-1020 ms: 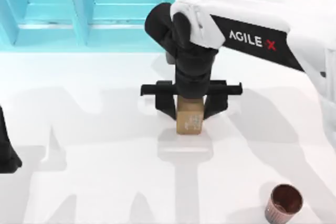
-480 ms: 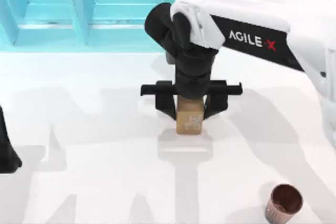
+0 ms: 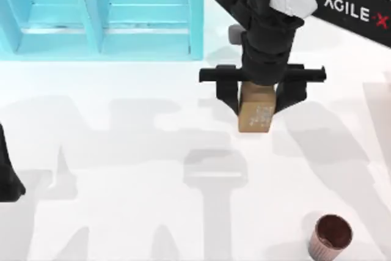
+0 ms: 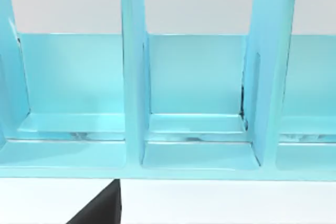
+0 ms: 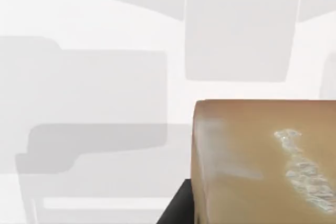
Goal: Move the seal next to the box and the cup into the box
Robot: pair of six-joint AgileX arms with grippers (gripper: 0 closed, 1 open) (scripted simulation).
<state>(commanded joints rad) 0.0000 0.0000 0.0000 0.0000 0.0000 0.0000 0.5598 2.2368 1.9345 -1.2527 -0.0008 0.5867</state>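
Observation:
The tan-brown seal [image 3: 256, 112] hangs above the table, held between the black fingers of my right gripper [image 3: 257, 105], to the right of the box's right wall and a little nearer than its front edge. Its shadow lies on the table below. In the right wrist view the seal [image 5: 262, 161] is close up with white speckles on one face. The light blue box [image 3: 101, 10] with upright dividers stands at the back left; the left wrist view faces its compartments [image 4: 194, 124]. The ribbed reddish-brown cup [image 3: 330, 236] stands at the front right. My left arm [image 3: 7, 172] is parked at the left edge.
The white table [image 3: 122, 200] stretches wide between the box and the cup, crossed by grey shadows of the arms. The box's right wall [image 3: 197, 10] stands close to the left of my right arm's wrist.
My right gripper has lifted the seal off the table and carried it back and to the right, nearer the box's right side. The cup and left arm have not moved.

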